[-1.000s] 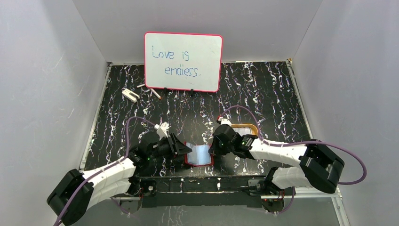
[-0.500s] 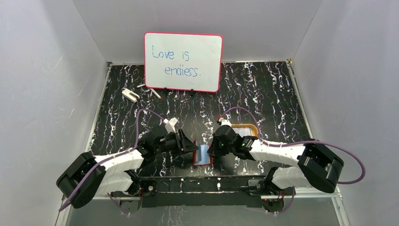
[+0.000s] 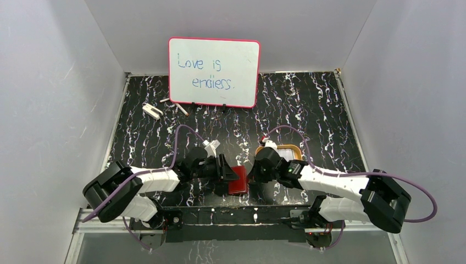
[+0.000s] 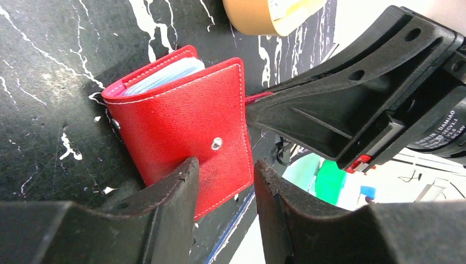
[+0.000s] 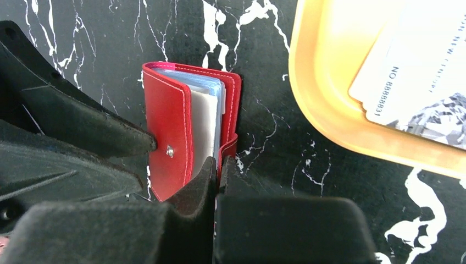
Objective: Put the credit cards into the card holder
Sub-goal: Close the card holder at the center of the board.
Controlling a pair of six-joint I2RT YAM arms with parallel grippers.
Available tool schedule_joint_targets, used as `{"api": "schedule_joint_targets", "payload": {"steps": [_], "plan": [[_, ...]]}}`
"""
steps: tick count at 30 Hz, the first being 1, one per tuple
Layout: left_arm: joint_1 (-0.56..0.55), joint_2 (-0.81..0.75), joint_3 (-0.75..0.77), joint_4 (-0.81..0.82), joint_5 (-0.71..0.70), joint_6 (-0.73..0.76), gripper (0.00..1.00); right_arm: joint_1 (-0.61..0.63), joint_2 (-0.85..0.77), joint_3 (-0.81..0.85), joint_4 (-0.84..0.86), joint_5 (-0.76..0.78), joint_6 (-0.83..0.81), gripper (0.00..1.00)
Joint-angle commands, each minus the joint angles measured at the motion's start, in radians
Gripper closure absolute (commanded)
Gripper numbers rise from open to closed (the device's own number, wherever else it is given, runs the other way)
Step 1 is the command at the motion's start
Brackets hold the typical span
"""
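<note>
The card holder (image 3: 238, 180) is a red bifold wallet near the table's front edge, folded almost shut. In the left wrist view the card holder (image 4: 181, 121) shows its snap stud and blue lining at the top. My left gripper (image 4: 225, 165) is open, and its left finger (image 4: 170, 192) presses on the outer cover. My right gripper (image 5: 218, 162) is shut on the wallet's right cover by the tab. A pale card (image 5: 205, 129) sits inside the wallet (image 5: 167, 137). More credit cards (image 5: 417, 71) lie in the tray.
The orange-rimmed tray (image 3: 297, 151) sits just right of the wallet, behind my right gripper (image 3: 251, 173). The pink-framed whiteboard (image 3: 214, 72) stands at the back. A white object (image 3: 151, 110) and a marker (image 3: 181, 109) lie at the back left.
My left gripper has moved right and swung the wallet's left cover over. The wallet has gone from lying open to nearly folded shut. My right gripper stays on the right cover.
</note>
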Motion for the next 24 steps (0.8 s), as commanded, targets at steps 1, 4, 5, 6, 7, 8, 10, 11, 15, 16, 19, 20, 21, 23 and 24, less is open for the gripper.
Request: {"api": "schedule_joint_targets", "payload": {"steps": [1, 4, 5, 6, 7, 8, 10, 11, 15, 16, 19, 20, 21, 23, 24], "plan": [[-0.005, 0.017, 0.015, 0.012, -0.019, 0.035, 0.61, 0.003, -0.047, -0.004, -0.044, 0.036, 0.022, 1.0], [-0.011, 0.046, 0.03, -0.017, -0.028, 0.05, 0.63, 0.003, -0.069, -0.006, -0.047, 0.04, 0.02, 1.0], [-0.012, 0.058, 0.037, -0.028, -0.034, 0.054, 0.63, 0.002, -0.076, -0.004, -0.05, 0.04, 0.02, 1.0], [-0.015, 0.066, 0.042, -0.034, -0.039, 0.056, 0.64, 0.002, -0.082, -0.002, -0.05, 0.036, 0.016, 1.0], [-0.017, 0.072, 0.045, -0.036, -0.042, 0.058, 0.64, 0.003, -0.089, -0.001, -0.044, 0.03, 0.009, 1.0], [-0.018, 0.078, 0.049, -0.039, -0.045, 0.058, 0.65, 0.002, -0.094, -0.001, -0.037, 0.024, 0.002, 1.0], [-0.02, 0.084, 0.054, -0.044, -0.057, 0.06, 0.65, 0.003, -0.099, 0.004, -0.022, 0.009, -0.013, 1.0], [-0.019, 0.087, 0.057, -0.046, -0.062, 0.06, 0.65, 0.002, -0.095, 0.008, -0.011, 0.003, -0.024, 1.0], [-0.02, 0.098, 0.063, -0.047, -0.064, 0.053, 0.66, 0.002, -0.049, 0.037, 0.011, -0.034, -0.073, 1.0], [-0.02, 0.099, 0.064, -0.047, -0.064, 0.051, 0.66, 0.002, -0.03, 0.049, 0.006, -0.041, -0.08, 1.0], [-0.022, 0.092, 0.064, -0.047, -0.065, 0.048, 0.66, 0.002, 0.03, 0.08, 0.002, -0.063, -0.1, 1.0], [-0.022, 0.089, 0.063, -0.047, -0.066, 0.048, 0.66, 0.002, 0.045, 0.086, 0.007, -0.07, -0.106, 1.0], [-0.023, 0.085, 0.061, -0.048, -0.068, 0.046, 0.66, 0.002, 0.059, 0.091, 0.017, -0.078, -0.109, 1.0], [-0.022, 0.077, 0.056, -0.048, -0.071, 0.046, 0.66, 0.002, 0.084, 0.099, 0.033, -0.091, -0.114, 1.0], [-0.023, 0.073, 0.053, -0.048, -0.074, 0.046, 0.66, 0.003, 0.096, 0.106, 0.036, -0.095, -0.115, 1.0]]}}
